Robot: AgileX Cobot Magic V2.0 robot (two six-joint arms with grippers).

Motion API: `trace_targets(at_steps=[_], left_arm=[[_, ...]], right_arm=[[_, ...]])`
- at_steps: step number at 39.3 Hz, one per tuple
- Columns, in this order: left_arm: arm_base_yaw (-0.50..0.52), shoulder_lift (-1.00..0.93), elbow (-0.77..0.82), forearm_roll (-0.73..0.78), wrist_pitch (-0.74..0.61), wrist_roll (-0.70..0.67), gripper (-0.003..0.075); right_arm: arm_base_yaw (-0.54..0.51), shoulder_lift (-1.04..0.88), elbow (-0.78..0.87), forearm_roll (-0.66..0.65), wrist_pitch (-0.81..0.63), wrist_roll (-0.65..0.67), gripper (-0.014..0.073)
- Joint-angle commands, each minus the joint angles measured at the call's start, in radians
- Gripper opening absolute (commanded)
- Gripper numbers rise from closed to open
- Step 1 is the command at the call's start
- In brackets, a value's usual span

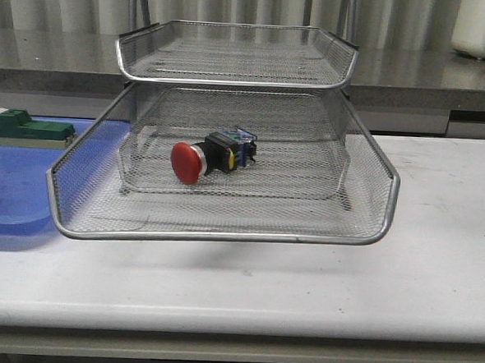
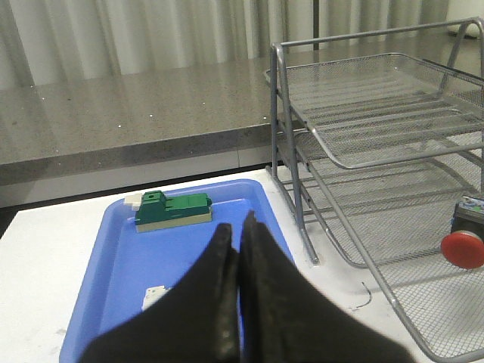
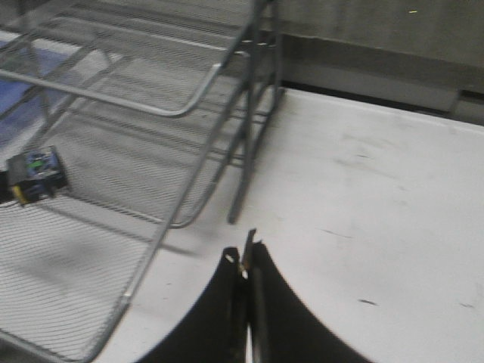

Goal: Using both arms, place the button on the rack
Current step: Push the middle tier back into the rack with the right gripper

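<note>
Nearest the front camera is the white counter [image 1: 302, 292], bare along its front edge, and behind it stands the rack [image 1: 223, 230], a silver wire-mesh letter tray whose wide lowest tier fills the middle of the frame, with one further tier stacked above it. On that lowest tier, just left of centre in the frame, lies the button [image 1: 213, 157], tipped on its side: a round red mushroom cap facing the lower left, then a black body with small blue and yellow parts behind it. It rests on the mesh with nothing touching it. Neither arm shows in the front view. In its own wrist view the left gripper [image 2: 239, 227] hangs with its jaws pressed together and holding nothing, above a blue tray [image 2: 106, 265] that carries a green block [image 2: 174, 210] and a small white cube [image 2: 153, 296]. The right gripper [image 3: 247, 261] likewise has its jaws closed and empty, over bare counter beside the rack's posts. Judging by this, the placing looks finished; what seems left is to keep both arms clear without knocking the rack.
</note>
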Motion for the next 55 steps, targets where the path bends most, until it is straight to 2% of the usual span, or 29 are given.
trace_targets(at_steps=[1, 10, 15, 19, 27, 55], left_arm=[[0.001, 0.009, -0.027, -0.017, -0.081, -0.009, -0.0019], [0.001, 0.009, -0.027, -0.017, -0.081, -0.009, -0.0019], [0.001, 0.009, -0.027, -0.017, -0.081, -0.009, -0.0019], [0.001, 0.009, -0.027, -0.017, -0.081, -0.009, -0.0019], [0.001, 0.009, -0.027, -0.017, -0.081, -0.009, -0.0019], [0.001, 0.009, -0.027, -0.017, -0.081, -0.009, -0.0019]], right_arm=[[0.135, 0.111, -0.069, 0.002, -0.104, -0.004, -0.011], [0.452, 0.353, -0.114, 0.002, -0.2, -0.004, -0.011], [0.572, 0.488, -0.143, 0.002, -0.204, -0.004, -0.011], [0.626, 0.584, -0.165, 0.002, -0.205, -0.004, -0.011], [0.634, 0.71, -0.199, 0.001, -0.206, -0.004, -0.011], [0.461, 0.857, -0.375, -0.067, -0.214, -0.005, -0.011]])
